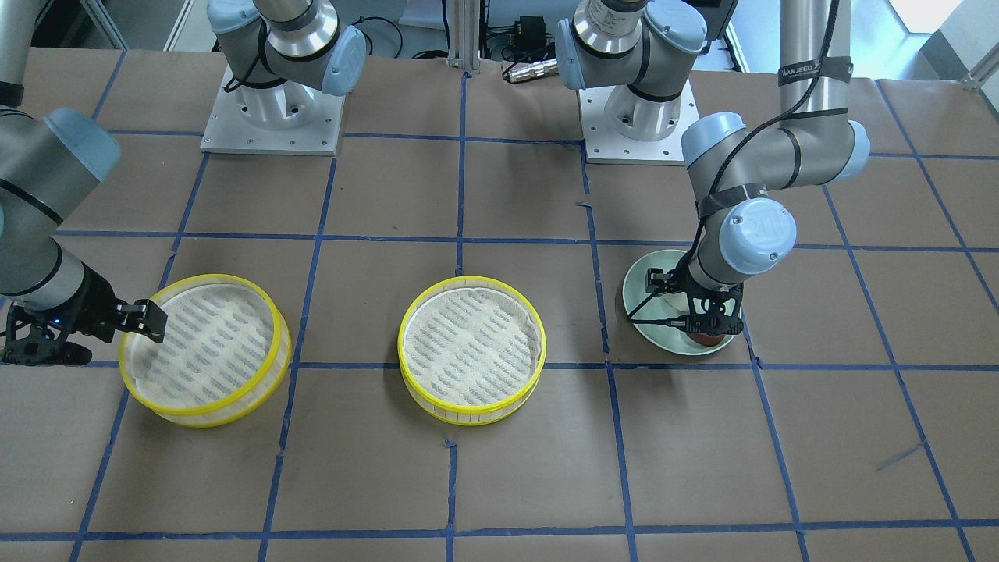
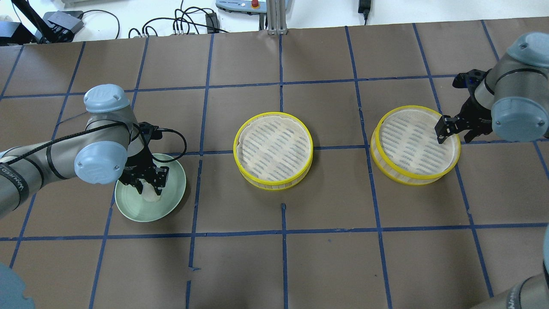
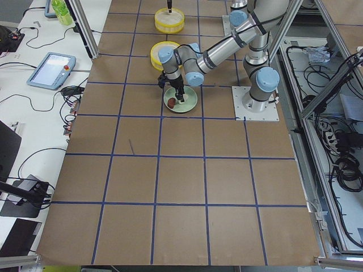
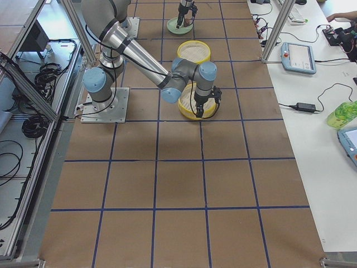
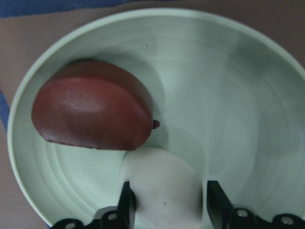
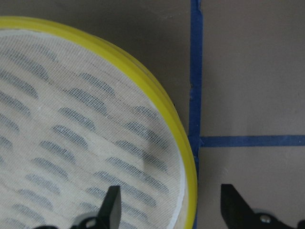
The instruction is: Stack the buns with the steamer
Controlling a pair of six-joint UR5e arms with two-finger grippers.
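The white bun (image 5: 164, 186) and the reddish-brown bun (image 5: 90, 105) lie side by side on a pale green plate (image 5: 228, 71). My left gripper (image 5: 167, 200) stands over the plate (image 2: 173, 171), its fingers open on both sides of the white bun (image 2: 151, 196), which rests on the plate. Two empty steamer baskets stand on the table, one in the middle (image 2: 273, 148) and one on the right (image 2: 411, 146). My right gripper (image 2: 449, 128) is open and straddles the right basket's yellow rim (image 6: 183, 157), one finger inside and one outside.
The table is brown paper with a grid of blue tape lines (image 2: 283, 231). Both arm bases (image 1: 269, 117) stand at the robot's edge. Cables and a power supply (image 2: 64, 21) lie beyond the far edge.
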